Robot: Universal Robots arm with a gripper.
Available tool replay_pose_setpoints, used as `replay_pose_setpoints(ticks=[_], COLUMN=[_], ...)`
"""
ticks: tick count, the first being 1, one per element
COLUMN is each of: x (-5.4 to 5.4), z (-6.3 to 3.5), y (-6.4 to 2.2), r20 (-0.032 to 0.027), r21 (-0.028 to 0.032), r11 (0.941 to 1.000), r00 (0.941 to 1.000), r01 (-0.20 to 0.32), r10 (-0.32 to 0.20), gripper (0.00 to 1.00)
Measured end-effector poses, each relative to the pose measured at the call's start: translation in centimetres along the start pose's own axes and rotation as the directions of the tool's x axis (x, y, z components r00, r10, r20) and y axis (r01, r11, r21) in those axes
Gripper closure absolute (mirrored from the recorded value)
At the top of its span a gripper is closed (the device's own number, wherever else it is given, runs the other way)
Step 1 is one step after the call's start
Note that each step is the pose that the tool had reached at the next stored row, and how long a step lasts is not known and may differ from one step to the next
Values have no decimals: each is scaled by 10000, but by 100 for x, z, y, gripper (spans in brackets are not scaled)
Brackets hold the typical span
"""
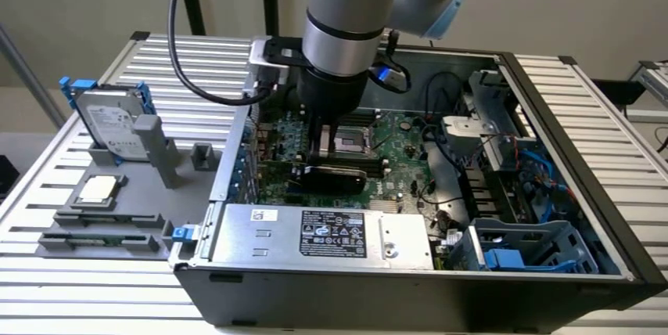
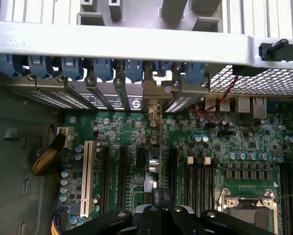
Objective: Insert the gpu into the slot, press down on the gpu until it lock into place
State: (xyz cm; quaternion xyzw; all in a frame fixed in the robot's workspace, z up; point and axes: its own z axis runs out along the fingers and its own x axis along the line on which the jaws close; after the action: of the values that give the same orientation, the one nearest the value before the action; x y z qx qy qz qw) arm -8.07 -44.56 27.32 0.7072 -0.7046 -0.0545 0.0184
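Spare parts: grey drive point(image 1: 113, 127) and small modules on the slatted metal table point(image 1: 62, 272), well apart from the work, at the exterior view's left
Card: flat green gpu with black cooler block point(image 1: 332, 176) stands on edge over the large green motherboard point(image 1: 402, 147); its thin edge point(image 2: 153, 161) runs toward the rear brackets
Slot: hidden beneath the card; seating cannot be told
Claw: dark gripper point(image 1: 330, 164) is shut at the gpu's top edge
Risk: tilted card may jam when pressed; bracket point(image 2: 151, 105) may snag the black case point(image 1: 584, 217); hard pushing could flex the motherboard
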Motion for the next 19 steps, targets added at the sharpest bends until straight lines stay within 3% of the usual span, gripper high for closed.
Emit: replay_pose_setpoints(ticks=[15,17,19], x=[4,-2,-4], z=[80,31,-73], y=[3,7,19], r20=[-23,2,-20], r21=[-1,17,1], r11=[10000,10000,10000], r00=[10000,10000,10000], r01=[7,9,6], r10=[-7,-9,-6], gripper=[89,89,89])
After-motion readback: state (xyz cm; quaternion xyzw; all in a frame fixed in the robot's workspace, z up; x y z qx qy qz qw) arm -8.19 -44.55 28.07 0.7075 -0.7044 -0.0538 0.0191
